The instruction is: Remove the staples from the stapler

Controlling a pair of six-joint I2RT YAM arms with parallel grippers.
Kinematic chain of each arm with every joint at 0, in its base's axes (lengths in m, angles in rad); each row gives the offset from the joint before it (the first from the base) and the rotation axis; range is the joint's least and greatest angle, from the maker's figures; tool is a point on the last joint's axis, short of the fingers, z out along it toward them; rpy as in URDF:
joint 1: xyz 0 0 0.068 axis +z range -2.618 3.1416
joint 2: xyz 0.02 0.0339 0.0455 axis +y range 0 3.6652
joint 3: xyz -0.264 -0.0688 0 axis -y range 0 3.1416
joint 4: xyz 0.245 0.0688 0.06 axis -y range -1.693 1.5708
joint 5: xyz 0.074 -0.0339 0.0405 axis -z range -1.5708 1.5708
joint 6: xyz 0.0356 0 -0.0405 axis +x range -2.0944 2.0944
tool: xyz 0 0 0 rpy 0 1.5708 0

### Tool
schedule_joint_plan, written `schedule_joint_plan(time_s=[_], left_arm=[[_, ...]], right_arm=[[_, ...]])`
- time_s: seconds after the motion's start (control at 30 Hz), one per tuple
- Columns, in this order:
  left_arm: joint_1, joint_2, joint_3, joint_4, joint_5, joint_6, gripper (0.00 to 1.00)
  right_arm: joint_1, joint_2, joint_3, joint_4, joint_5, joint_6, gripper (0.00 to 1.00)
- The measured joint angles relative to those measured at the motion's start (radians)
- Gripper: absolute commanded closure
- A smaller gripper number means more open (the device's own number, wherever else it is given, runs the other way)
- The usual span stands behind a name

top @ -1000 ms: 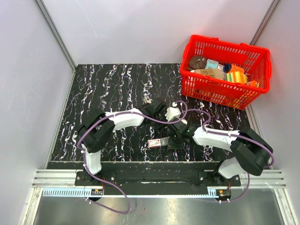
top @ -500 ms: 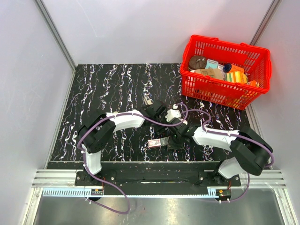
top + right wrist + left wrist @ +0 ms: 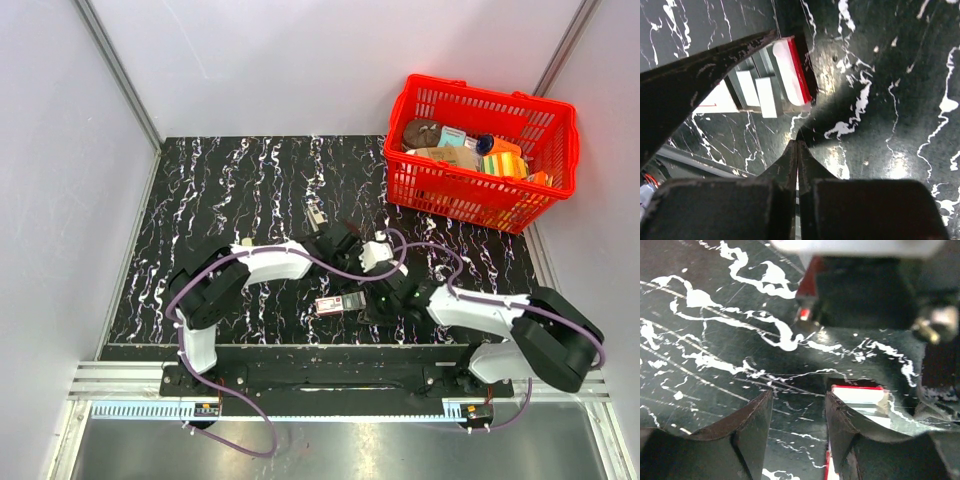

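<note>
Black white-veined table (image 3: pixel 200 200) under pale grey walls (image 3: pixel 300 60). Since a second ago my left gripper (image 3: pixel 799 400) has slid rightward and nearer, gaping beside the small red-and-white box (image 3: pixel 335 304). My right gripper (image 3: pixel 797 144), pinched closed, has barely moved. The slim dark grey-and-silver stapler (image 3: pixel 316 212) lies farther back, apart from both.

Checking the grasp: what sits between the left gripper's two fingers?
Nothing but bare marbled table, shown in the left wrist view; the left gripper is open.
</note>
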Motion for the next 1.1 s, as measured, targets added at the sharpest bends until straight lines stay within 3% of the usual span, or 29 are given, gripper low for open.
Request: schedule_joint_plan(time_s=[0.27,0.57,1.1], left_arm=[[-0.009,0.000,0.008,-0.010,0.056,0.002,0.48],[0.139,-0.002,0.024,-0.142,0.106,-0.034,0.47],[0.122,-0.004,0.013,-0.127,0.113,-0.045,0.47]], right_arm=[[0.004,-0.102,-0.119,0.111,-0.016,-0.027,1.00],[0.000,-0.098,-0.125,0.161,0.042,-0.060,1.00],[0.000,-0.068,-0.130,0.259,0.005,-0.061,1.00]])
